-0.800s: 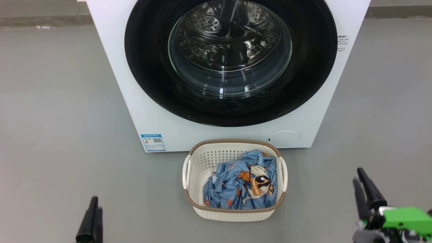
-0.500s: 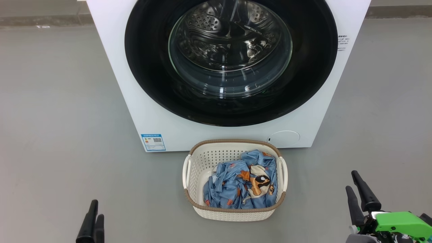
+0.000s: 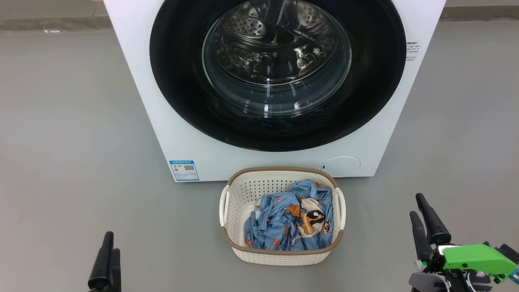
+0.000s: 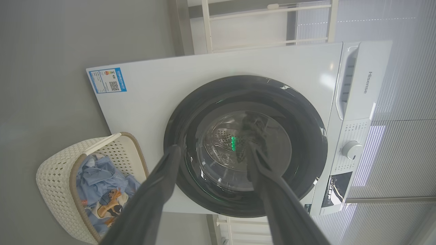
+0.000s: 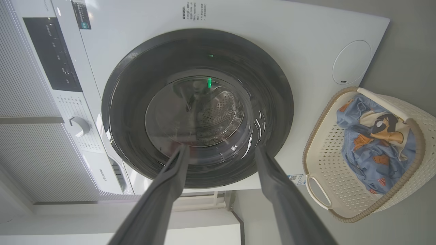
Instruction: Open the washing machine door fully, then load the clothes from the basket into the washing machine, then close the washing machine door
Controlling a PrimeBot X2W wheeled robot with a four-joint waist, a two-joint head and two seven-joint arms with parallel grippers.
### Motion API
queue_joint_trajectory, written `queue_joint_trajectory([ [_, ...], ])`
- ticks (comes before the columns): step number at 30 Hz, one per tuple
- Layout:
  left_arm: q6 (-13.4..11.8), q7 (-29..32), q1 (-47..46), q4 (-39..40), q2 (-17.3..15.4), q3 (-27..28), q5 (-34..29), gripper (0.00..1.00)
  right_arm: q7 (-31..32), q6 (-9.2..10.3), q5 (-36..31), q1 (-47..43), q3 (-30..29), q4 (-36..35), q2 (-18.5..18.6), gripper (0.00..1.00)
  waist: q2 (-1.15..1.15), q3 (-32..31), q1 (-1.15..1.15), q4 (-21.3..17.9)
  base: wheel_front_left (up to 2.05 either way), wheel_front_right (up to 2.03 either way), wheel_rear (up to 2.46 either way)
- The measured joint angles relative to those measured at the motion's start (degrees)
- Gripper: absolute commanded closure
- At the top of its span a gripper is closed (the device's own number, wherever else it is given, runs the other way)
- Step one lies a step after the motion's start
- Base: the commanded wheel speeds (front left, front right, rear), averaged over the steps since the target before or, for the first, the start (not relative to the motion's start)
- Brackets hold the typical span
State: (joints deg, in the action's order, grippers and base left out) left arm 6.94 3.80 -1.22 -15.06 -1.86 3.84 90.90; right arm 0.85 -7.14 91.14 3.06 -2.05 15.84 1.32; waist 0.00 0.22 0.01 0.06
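The washing machine point(image 3: 162, 121) stands white and boxy ahead of me, with the washing machine door point(image 3: 182, 93) lying flat against its front, black rim around clear glass and the steel drum behind. On the floor before it sits the cream basket point(image 3: 235, 202) holding the blue printed clothes point(image 3: 284, 223). My left gripper point(image 3: 111, 244) is low at the left, open and empty. To the right of the basket my right gripper point(image 3: 415, 205) is open and empty. In the wrist views the left gripper point(image 4: 213, 149) and the right gripper point(image 5: 221, 149) both point at the door point(image 4: 190, 190) point(image 5: 129, 112), well short of it.
Grey floor point(image 3: 73, 142) surrounds the machine on both sides. A control panel with a round knob point(image 4: 351, 149) runs along the machine's top. White racks point(image 4: 238, 30) stand behind the machine, and slatted blinds point(image 4: 402, 163) cover the wall above.
My right gripper dipped, then rose again and shifted a little left toward the basket. My left gripper stayed in place. Door, basket and clothes are as before.
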Motion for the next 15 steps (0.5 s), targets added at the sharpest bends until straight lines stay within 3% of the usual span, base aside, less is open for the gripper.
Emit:
queue_joint_trajectory([
  [15,0.0,-3.5,-0.9,2.3,-2.3,-2.7,-4.5,0.00,-2.5,0.00,-6.5,1.3,2.5,-2.1,0.2,0.00,0.00,0.0,0.00,0.2,0.00,0.00,0.00],
])
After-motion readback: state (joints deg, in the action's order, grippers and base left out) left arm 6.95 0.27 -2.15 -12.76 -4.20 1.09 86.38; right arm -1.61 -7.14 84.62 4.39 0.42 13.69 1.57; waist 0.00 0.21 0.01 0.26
